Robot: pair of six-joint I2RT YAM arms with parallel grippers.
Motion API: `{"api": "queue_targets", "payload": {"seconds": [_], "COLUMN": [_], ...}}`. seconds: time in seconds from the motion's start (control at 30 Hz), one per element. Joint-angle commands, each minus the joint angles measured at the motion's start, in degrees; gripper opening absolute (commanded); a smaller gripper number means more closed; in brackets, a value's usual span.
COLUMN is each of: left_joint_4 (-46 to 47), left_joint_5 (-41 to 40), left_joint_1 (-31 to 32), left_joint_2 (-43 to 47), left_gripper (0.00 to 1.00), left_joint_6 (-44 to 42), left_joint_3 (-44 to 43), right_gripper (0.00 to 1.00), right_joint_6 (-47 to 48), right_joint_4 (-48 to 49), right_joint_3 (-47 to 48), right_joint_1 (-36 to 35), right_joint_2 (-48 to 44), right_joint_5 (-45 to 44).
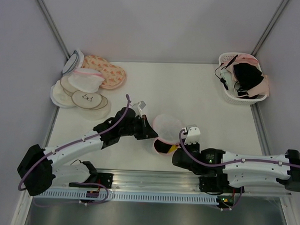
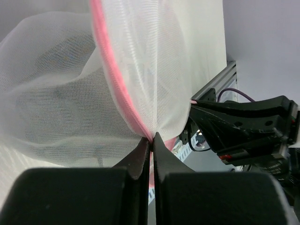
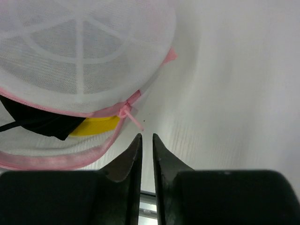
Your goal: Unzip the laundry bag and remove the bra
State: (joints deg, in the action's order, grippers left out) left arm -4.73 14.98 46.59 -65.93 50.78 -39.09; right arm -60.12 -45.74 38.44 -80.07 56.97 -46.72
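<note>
A white surface, boxed in by pale grey walls, carries the white mesh laundry bag at its near centre, between two robot arms. The left end effector is pinched tight on the bag's pink zipper trim; the right end effector is slightly open and empty, just beside the zipper pull. A pile of pouches lies far left, and a white basket of bras far right.

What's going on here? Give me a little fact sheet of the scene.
Bag: mid-table, partly unzipped, gaping
Inside: black and yellow fabric showing
Left gripper: shut on bag's pink rim
Right gripper: slightly open, empty, just short of zip pull
Far right: basket of bras
Far left: pile of pouches
</note>
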Motion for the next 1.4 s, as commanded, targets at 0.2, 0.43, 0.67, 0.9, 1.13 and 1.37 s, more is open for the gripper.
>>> {"api": "queue_targets", "payload": {"seconds": [0.2,0.43,0.67,0.9,1.13,1.37], "left_joint_4": [-0.7,2.9,9.1,11.8,13.3,15.6], "left_joint_5": [0.4,0.7,4.4,5.1,2.3,1.4], "left_joint_1": [-0.5,1.7,5.7,9.9,12.3,14.1], "left_joint_2": [4.9,4.2,-0.9,-2.7,1.1,1.9], "left_gripper": [0.08,0.13,0.08,0.04,0.02,0.02], "left_joint_6": [-0.4,1.8,1.9,1.8,2.9,2.0], "left_joint_3": [-3.9,-0.8,-0.9,-1.8,1.7,3.5], "right_gripper": [0.98,0.98,0.98,0.98,0.98,0.98], "right_joint_6": [3.6,21.6,19.8,17.4,15.6,15.4], "right_joint_4": [-3.0,16.0,11.6,8.4,9.7,14.4], "right_joint_3": [5.2,4.9,17.7,26.8,25.1,22.9], "right_joint_1": [1.4,1.5,1.6,6.1,13.7,19.2], "right_joint_2": [-0.8,-7.8,0.4,7.9,10.4,12.3], "right_joint_5": [-4.8,9.1,-6.3,-8.7,-1.3,10.8]}}
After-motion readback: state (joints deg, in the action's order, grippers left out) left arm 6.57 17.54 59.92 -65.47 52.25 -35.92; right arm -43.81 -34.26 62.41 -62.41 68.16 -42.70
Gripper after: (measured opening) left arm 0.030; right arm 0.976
